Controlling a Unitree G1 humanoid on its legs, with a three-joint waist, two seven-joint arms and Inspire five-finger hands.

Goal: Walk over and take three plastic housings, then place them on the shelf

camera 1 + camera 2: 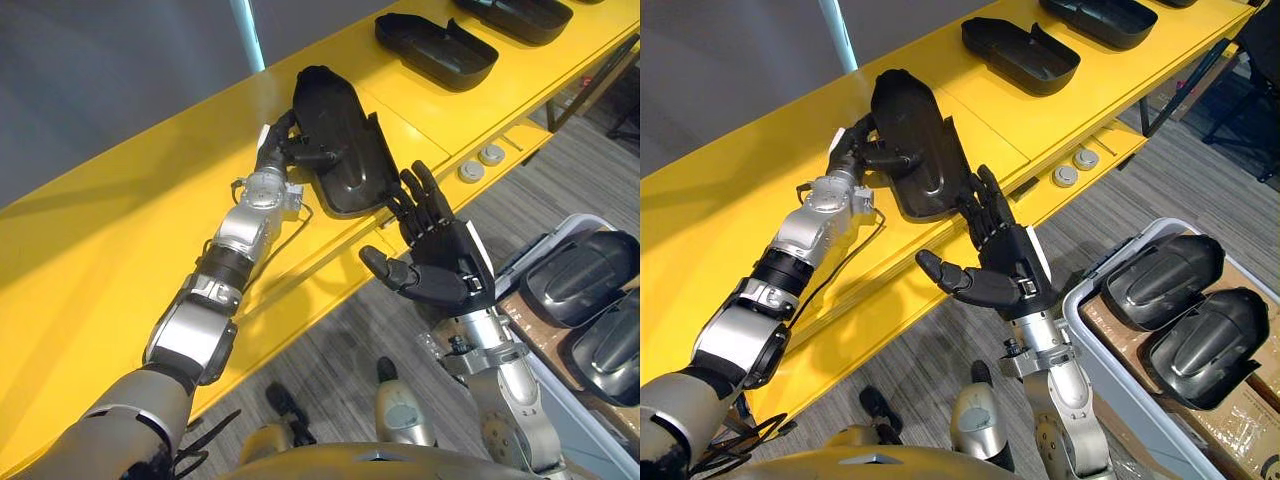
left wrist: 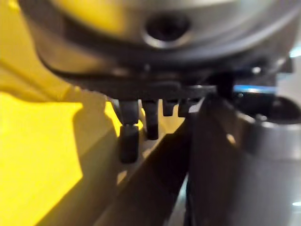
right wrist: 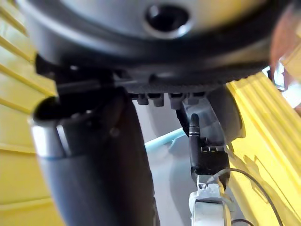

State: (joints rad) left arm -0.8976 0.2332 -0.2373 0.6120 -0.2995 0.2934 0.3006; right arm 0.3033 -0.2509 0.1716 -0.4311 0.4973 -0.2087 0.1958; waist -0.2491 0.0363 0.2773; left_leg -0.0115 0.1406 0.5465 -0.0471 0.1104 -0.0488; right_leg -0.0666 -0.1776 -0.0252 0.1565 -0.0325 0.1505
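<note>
Three black plastic housings lie on the yellow shelf [image 1: 120, 230], the farthest just showing at the picture's top edge, all well apart from the robot hands. A fourth housing [image 1: 340, 140] sits over the shelf's front part, by the stepped front edge. The left robot hand [image 1: 285, 150] is letting go of its near end, with fingers spread behind it and the thumb across its top. The right robot hand [image 1: 440, 255] is spread, thumb out, its straight fingertips [image 1: 415, 195] against the housing's long side, steadying rather than gripping. I cannot tell whether the housing lies flat or is tipped on one edge.

This looks like the placing of one of the three. The next move calls for settling the piece fully onto the shelf, clear of the front edge. After that both robot hands would draw back without dragging the piece. A grey bin [image 1: 1085, 283] beside the right arm holds two spare housings [image 1: 1160, 280], which the task does not seem to need.
</note>
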